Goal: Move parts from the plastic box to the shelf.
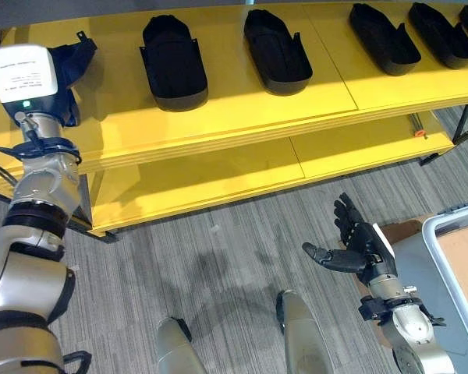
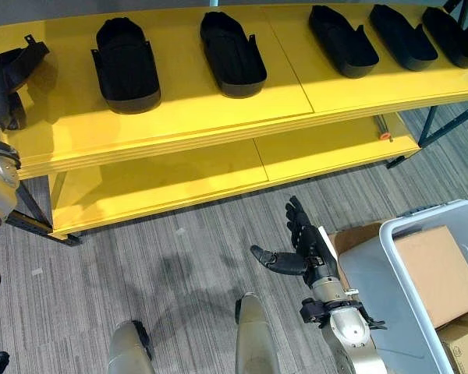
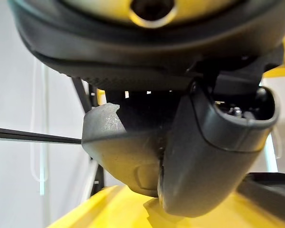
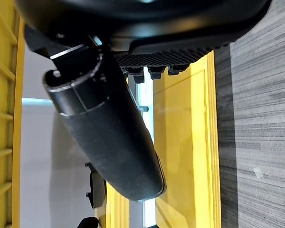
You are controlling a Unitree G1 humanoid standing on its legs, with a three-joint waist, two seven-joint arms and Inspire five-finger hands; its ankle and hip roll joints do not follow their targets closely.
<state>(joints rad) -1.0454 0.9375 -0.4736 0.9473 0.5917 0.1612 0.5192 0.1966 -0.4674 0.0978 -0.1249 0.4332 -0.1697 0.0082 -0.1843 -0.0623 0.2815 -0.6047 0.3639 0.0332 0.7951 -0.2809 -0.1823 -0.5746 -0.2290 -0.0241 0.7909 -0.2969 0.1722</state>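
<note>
The yellow shelf [image 1: 242,117] carries several black moulded parts in a row, among them one [image 1: 174,62] and another [image 1: 277,51]. My left arm reaches to the shelf's far left end. There my left hand [image 3: 213,152] has its thumb curled against a dark part [image 3: 118,142], and this part [image 1: 72,56] rests over the shelf top. My right hand [image 1: 359,245] hovers high over the floor with fingers straight, empty, just left of the plastic box [image 2: 405,257]. A brown carton [image 2: 441,269] lies in the box.
A lower yellow shelf board [image 1: 218,175] runs under the top one, with a small red item [image 1: 420,132] near its right end. Dark shelf legs [image 1: 464,125] stand at the right. Grey carpet [image 1: 218,249] spreads between shelf and box. Another carton [image 2: 460,343] sits by the box.
</note>
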